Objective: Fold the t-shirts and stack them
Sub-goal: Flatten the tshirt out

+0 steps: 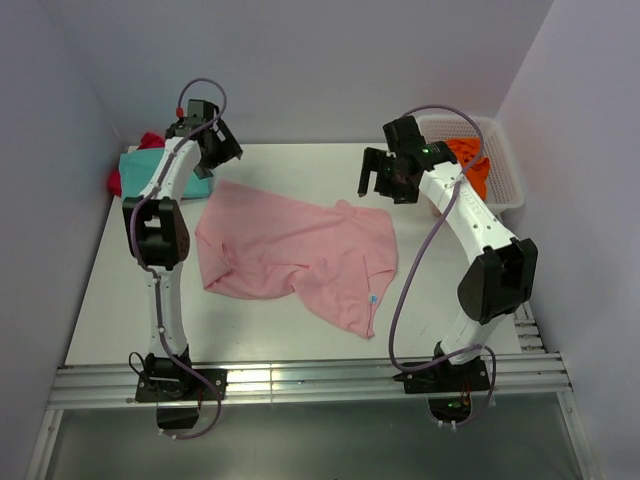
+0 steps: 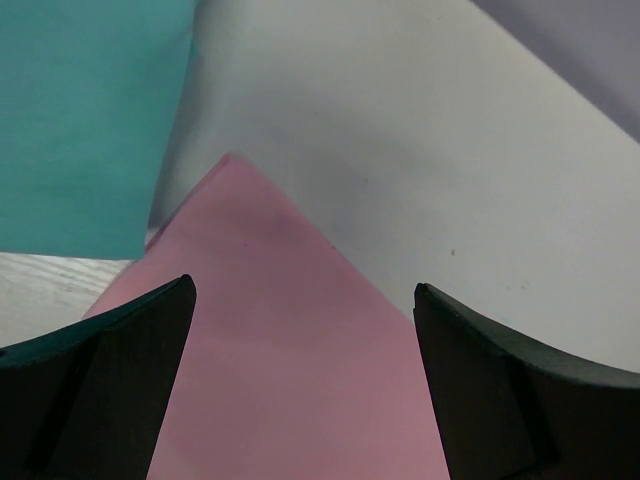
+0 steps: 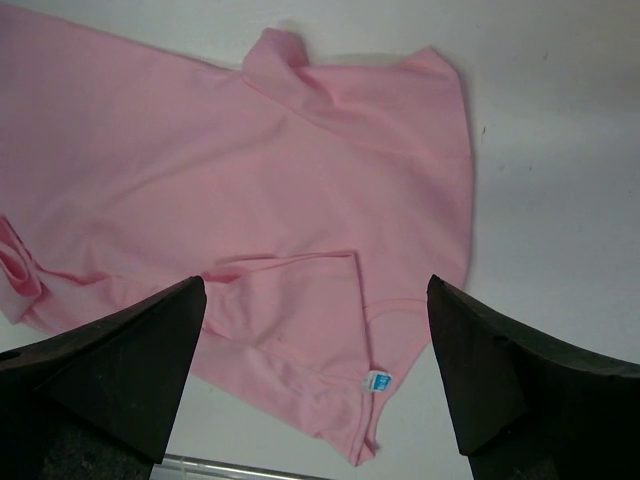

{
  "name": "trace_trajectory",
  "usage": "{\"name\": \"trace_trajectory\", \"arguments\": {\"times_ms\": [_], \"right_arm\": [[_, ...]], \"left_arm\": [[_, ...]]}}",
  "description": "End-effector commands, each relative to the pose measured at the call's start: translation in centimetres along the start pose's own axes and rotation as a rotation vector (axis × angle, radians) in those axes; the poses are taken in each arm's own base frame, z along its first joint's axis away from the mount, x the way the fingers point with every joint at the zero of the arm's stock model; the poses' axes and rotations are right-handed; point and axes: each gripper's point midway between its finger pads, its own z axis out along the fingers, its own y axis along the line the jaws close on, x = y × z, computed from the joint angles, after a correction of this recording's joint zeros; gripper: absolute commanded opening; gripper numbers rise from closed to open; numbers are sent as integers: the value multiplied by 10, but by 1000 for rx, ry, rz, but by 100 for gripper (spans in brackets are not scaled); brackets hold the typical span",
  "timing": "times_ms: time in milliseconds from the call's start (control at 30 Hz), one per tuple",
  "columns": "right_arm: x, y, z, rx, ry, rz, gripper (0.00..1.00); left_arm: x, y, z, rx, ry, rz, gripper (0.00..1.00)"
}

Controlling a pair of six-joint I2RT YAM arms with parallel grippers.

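A pink t-shirt [image 1: 295,250] lies spread and rumpled on the white table [image 1: 120,290], its collar and blue label [image 1: 373,298] toward the front right. My left gripper [image 1: 222,150] is open and empty, just above the shirt's far left corner [image 2: 290,340]. My right gripper [image 1: 378,176] is open and empty, raised above the shirt's far right edge; its view shows the shirt [image 3: 250,180] and the label [image 3: 377,383]. A folded teal shirt [image 1: 160,172] lies at the far left on a red one [image 1: 115,182], and also shows in the left wrist view [image 2: 80,120].
A white basket [image 1: 505,165] at the far right holds an orange garment [image 1: 470,160]. Grey walls close in the table at the left, back and right. A metal rail [image 1: 300,380] runs along the near edge.
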Motion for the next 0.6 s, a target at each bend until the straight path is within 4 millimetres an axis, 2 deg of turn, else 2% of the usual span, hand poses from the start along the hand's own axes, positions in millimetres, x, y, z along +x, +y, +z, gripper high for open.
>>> {"name": "trace_trajectory", "arguments": {"times_ms": [0,200,400,567], "right_arm": [[0,-2,-12,7,6,20,98],[18,-11,4,39,71,24,97],[18,-19,9,86,80,5,97],[18,-18,15,84,91,-4,97]], "left_arm": [[12,-8,16,12,51,-30,97],[32,9,59,-46,102,-45,95],[31,39,79,-153,88,-63,95],[33,56,96,-192,96,-91,94]]}}
